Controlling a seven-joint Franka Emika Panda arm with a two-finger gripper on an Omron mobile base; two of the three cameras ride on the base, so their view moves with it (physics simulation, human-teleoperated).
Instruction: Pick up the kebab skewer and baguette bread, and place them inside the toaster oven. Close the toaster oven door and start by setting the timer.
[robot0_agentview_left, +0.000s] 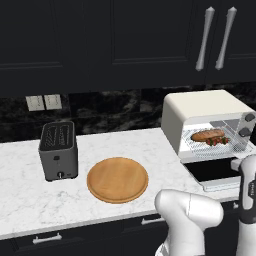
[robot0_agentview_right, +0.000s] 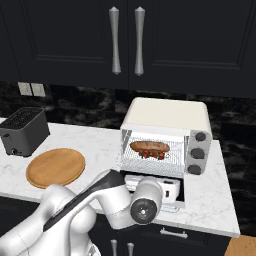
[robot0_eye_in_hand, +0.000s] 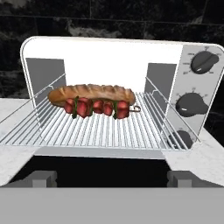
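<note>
White marble counter (robot0_agentview_left: 30, 210) ran beneath dark upper cabinets (robot0_agentview_left: 125, 40) with pale bar handles, backed by a black veined splashback. At the right end of the counter stood the toaster oven (robot0_eye_in_hand: 109, 57), a boxy cream-white case with rounded corners and three dark knobs (robot0_eye_in_hand: 191, 105) stacked down its right side; faint tick marks ringed the knobs, but no lettering or brand could be read on it. The toaster oven door (robot0_agentview_left: 216, 172), a dark glass panel in a pale frame, lay folded down flat toward the near side, leaving the cavity open. Inside, on the wire rack (robot0_eye_in_hand: 100, 131), lay the baguette bread (robot0_eye_in_hand: 92, 93), a short golden-brown loaf with a ridged, reddish-tan crust, set lengthwise across the far part of the rack. The kebab skewer (robot0_eye_in_hand: 98, 107) lay just in front of it and touching it, a thin stick threaded with dark red chunks and a few green pieces, its bare tip pointing right. The gripper (robot0_eye_in_hand: 111, 179) hovered just outside the open oven above the lowered door, its jaws spread wide apart and holding nothing. Well to the left on the counter sat a round wooden board (robot0_agentview_left: 117, 179), and farther left a dark grey slot toaster (robot0_agentview_left: 58, 150).
</note>
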